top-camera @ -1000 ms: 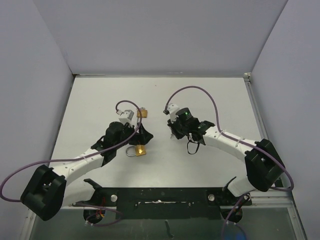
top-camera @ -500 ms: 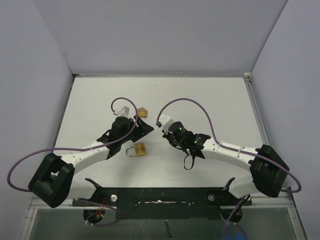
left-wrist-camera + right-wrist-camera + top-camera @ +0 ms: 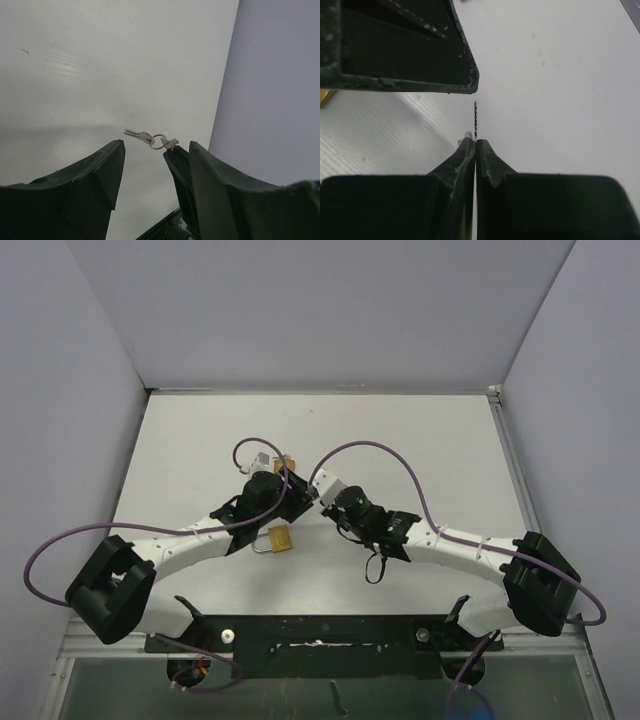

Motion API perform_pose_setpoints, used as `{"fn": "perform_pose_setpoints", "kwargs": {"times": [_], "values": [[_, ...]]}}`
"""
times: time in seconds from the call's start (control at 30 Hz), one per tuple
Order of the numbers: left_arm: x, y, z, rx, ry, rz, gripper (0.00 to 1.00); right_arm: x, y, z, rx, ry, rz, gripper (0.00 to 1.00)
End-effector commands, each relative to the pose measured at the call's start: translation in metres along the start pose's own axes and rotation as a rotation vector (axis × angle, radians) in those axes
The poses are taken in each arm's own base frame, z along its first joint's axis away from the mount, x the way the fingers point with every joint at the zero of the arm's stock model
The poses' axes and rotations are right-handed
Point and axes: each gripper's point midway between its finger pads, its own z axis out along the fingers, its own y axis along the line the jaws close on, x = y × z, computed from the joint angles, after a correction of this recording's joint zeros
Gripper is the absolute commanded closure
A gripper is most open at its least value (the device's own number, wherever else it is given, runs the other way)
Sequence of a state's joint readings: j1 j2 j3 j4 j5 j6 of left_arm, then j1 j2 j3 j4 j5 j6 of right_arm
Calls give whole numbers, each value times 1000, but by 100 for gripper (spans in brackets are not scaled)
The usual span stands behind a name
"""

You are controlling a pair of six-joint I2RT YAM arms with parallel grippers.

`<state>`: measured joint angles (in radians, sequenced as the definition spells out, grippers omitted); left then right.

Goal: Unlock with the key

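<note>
Right hand (image 3: 475,146) pinches the key (image 3: 476,118) edge-on. Left hand (image 3: 156,146) gapes just beside it, the desk (image 3: 420,440) stretching far beyond.

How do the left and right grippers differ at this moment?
The left gripper is open and holds nothing; the right gripper is shut on the key, whose blade sticks out past its fingertips. The left gripper's fingers are spread wide; the right gripper's touch. Both are close together over the table.

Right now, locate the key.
In the right wrist view, the key is pinched in the right hand, pointing at the open left hand.
</note>
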<state>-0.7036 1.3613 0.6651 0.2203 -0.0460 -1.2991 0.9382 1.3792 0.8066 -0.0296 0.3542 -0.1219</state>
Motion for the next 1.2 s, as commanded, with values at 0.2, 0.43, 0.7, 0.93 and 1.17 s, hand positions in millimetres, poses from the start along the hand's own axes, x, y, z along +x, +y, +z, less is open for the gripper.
{"fn": "perform_pose_setpoints", "kwargs": {"times": [0.2,0.43,0.7,0.93,1.17], "values": [[-8,-28,15,23,-47,-91,54,-30,-4,-2,56,-79,-32,100],[-5,-32,18,45,-34,-109,64,-31,-2,-2,58,-84,-37,100],[-5,-40,17,75,-30,-118,64,-31,1,2,51,-79,-42,100],[0,-45,18,97,-11,-119,64,-31,2,3,50,-83,-43,100],[5,-47,21,111,8,-124,66,-32,2,4,51,-85,-43,100]]}}
